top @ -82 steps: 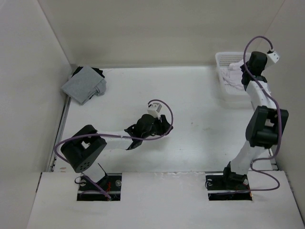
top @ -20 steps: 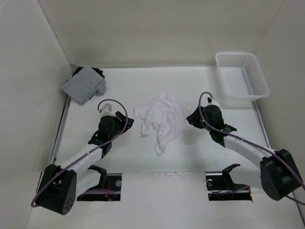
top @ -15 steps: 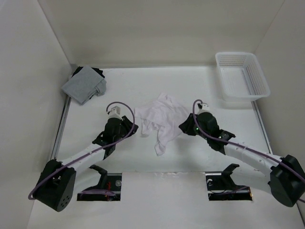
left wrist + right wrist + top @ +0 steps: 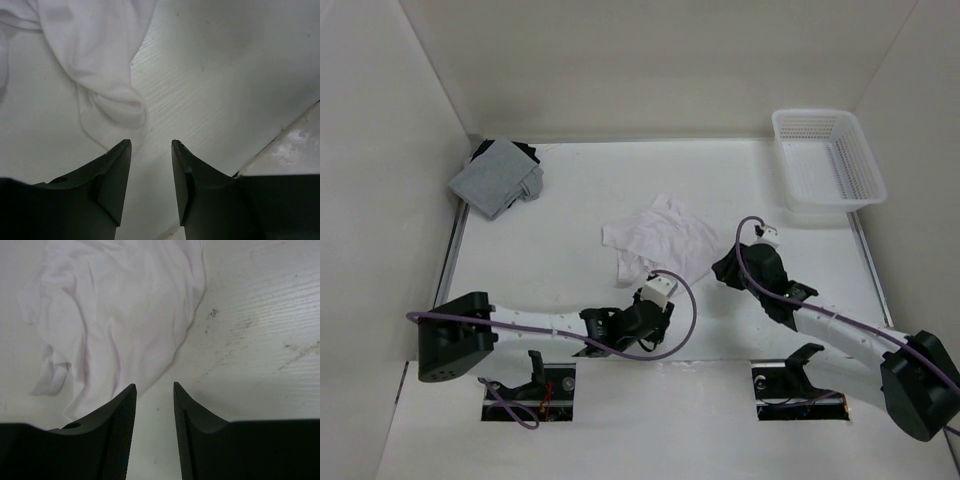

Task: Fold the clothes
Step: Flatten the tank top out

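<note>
tank top (image 4: pixel 665 238): crumpled, frame centre | left gripper (image 4: pixel 150 145): jaws apart, empty, at lower tail, likely for pinching | right gripper (image 4: pixel 154 386): jaws apart, empty, beside hem

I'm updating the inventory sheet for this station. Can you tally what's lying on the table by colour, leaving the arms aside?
White: 2, the crumpled tank top and the plastic basket
Grey: 1, the folded garment
Dark: 1, the cloth under the folded garment
Total: 4
</note>
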`<state>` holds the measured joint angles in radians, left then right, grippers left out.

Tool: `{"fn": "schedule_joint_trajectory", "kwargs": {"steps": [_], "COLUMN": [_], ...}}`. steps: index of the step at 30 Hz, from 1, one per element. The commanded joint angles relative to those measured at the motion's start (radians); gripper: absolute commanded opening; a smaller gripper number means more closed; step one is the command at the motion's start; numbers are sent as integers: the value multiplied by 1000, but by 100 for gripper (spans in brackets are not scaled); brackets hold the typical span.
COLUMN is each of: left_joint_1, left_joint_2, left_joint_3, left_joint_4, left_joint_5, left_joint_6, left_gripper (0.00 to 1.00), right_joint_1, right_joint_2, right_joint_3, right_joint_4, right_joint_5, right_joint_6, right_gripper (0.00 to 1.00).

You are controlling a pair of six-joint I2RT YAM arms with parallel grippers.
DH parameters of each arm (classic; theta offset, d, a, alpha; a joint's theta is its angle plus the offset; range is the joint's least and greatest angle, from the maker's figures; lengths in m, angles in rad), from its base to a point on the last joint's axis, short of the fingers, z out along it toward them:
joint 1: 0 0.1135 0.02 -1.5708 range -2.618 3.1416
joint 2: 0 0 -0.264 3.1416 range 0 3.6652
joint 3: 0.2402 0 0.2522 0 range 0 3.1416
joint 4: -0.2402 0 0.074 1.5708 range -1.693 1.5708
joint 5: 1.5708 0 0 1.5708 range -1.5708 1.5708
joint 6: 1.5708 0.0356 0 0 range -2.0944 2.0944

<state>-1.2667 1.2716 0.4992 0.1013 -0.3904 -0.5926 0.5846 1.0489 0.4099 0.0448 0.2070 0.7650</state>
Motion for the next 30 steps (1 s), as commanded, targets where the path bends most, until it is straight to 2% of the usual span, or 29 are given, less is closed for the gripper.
{"fn": "schedule_joint_trajectory", "kwargs": {"steps": [1, 12, 16, 17, 18, 20, 22, 24, 27, 30], "left_joint_1": [-52, -52, -70, -72, -69, -50, -21, 60, 169, 340], "left_joint_2": [86, 219, 255, 247, 235, 174, 102, -39, -205, -415], "left_joint_3": [73, 113, 137, 145, 147, 144, 133, 99, 58, 0], "left_joint_4": [-28, -11, -11, -17, -20, -26, -28, -20, -17, -29], "left_joint_5": [-189, -166, -149, -163, -174, -203, -211, -177, -107, -10], "left_joint_6": [106, 134, 143, 151, 154, 157, 159, 127, 56, -71], "left_gripper": [37, 37, 25, 15, 12, 5, 3, 1, 1, 1], "right_joint_1": [-36, -78, -93, -96, -99, -102, -108, -133, -156, -180], "right_joint_2": [-29, -89, -56, -29, -11, 14, 37, 112, 212, 333], "right_joint_3": [-32, -114, -106, -100, -92, -85, -74, -37, 15, 61], "right_joint_4": [116, 159, 187, 204, 211, 227, 239, 262, 274, 340], "right_joint_5": [-35, -81, -81, -83, -83, -83, -83, -83, -96, -121], "right_joint_6": [16, 22, 22, 22, 22, 22, 22, 28, 37, 66], "right_gripper": [40, 41, 43, 45, 47, 50, 53, 58, 57, 51]}}
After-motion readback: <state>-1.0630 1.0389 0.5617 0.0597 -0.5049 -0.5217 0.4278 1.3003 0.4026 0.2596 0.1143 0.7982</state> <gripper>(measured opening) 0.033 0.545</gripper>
